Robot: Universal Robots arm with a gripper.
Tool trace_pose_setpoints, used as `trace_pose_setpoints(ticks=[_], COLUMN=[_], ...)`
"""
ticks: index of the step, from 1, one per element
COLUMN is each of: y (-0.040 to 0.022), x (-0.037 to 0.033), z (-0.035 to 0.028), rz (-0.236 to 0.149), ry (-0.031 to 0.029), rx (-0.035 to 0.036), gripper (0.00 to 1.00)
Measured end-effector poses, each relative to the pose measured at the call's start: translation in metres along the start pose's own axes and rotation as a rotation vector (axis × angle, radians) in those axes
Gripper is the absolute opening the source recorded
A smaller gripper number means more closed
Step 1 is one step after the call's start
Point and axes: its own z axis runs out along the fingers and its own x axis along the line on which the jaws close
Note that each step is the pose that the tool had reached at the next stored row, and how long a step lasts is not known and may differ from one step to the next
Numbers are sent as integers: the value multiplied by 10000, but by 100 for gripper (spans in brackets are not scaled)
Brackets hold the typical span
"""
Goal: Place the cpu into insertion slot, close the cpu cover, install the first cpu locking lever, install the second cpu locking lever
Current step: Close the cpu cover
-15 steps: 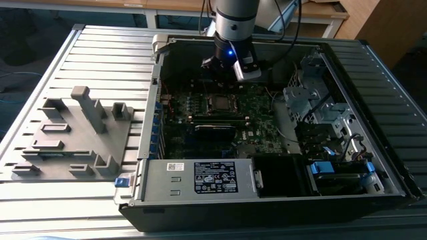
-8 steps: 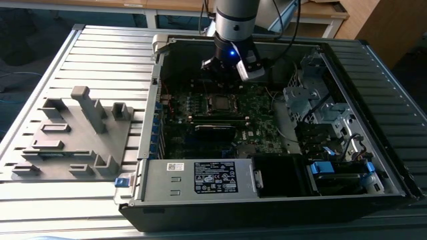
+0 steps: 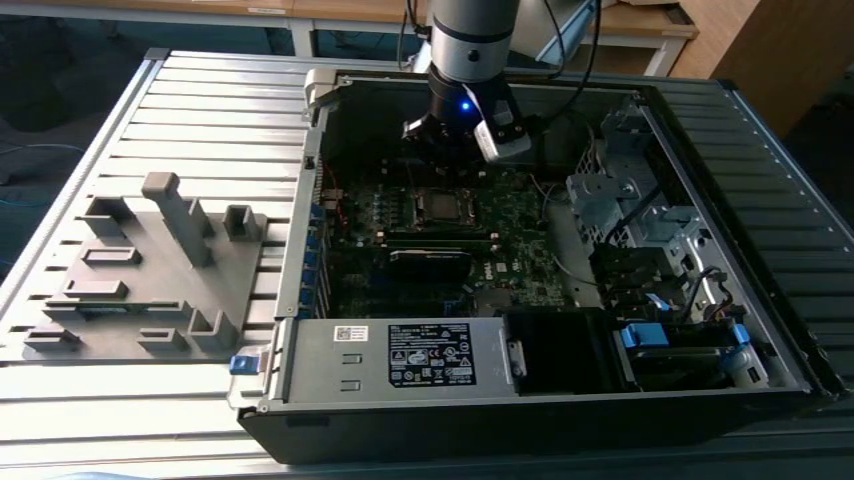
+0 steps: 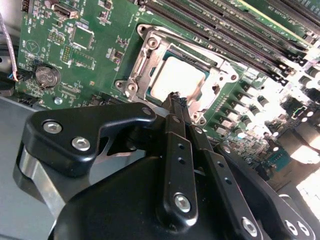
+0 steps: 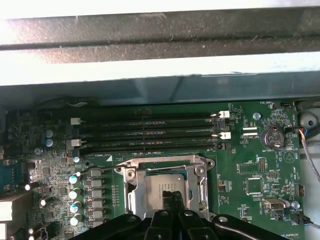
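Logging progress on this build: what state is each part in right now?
cpu: seated in the socket, metal top up.
cpu cover: appears lowered flat, with the cpu showing through its window.
gripper: shut, holding nothing, tips at the cpu.
computer case: open, board exposed.

Black gripper [image 4: 175, 99], fingertips pressed together, hides the near edge of the dull silvery-grey square cpu [image 4: 176, 77] and of the silvery metal frame cpu cover [image 4: 149, 50] in both wrist views. Can't tell the lever state. Glare washes out one side of the green circuit board [image 4: 235, 97]. In the exterior view the small dark square insertion slot [image 3: 438, 206] is too small to tell chip from cover, and the grey arm [image 3: 470, 40] is cut off by the top edge.
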Motion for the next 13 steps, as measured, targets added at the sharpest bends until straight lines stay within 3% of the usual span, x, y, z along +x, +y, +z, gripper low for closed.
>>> trace_pose_setpoints(ticks=[13], y=[0], x=[0], z=[0], rz=[-252], ry=[10], rx=[-5], gripper=[11])
